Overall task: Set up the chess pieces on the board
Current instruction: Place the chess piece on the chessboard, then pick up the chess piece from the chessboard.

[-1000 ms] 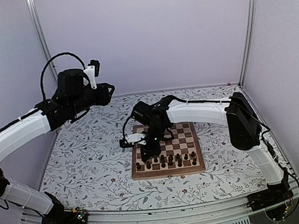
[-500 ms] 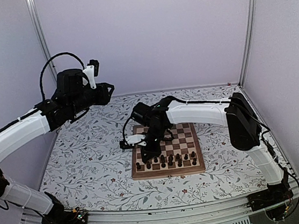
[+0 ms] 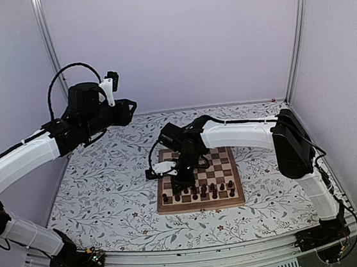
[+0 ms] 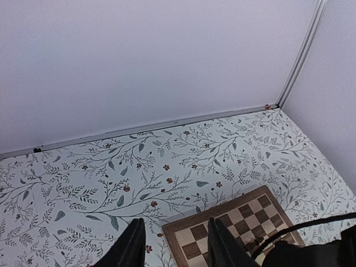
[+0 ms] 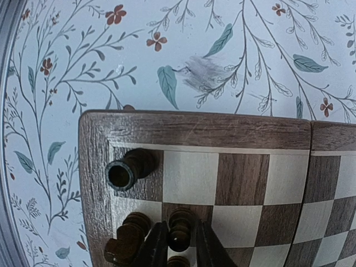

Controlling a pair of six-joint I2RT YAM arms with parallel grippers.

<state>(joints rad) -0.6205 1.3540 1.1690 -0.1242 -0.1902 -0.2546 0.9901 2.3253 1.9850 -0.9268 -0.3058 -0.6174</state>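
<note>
The board (image 3: 223,153) lies mid-table, with a row of dark chess pieces (image 3: 201,192) along its near edge. My right gripper (image 3: 182,179) hangs low over the board's near-left corner. In the right wrist view its fingers (image 5: 157,245) stand narrowly open on either side of an upright pawn (image 5: 181,227) on a dark square, with a thin gap showing. Another piece (image 5: 130,167) stands upright on the corner square, hollow top showing. A taller piece (image 5: 125,240) stands to the left. My left gripper (image 4: 175,247) is open, empty and high in the air over the table's back left.
The board's wooden border (image 5: 194,130) meets the floral table cover (image 5: 222,55) just beyond the corner piece. The left wrist view shows the board's corner (image 4: 222,228) and the back wall rail (image 4: 167,125). The enclosure walls stand close on both sides.
The right wrist has shifted slightly right over the board's near-left corner and its fingers have eased apart around the pawn. The left arm has not moved.
</note>
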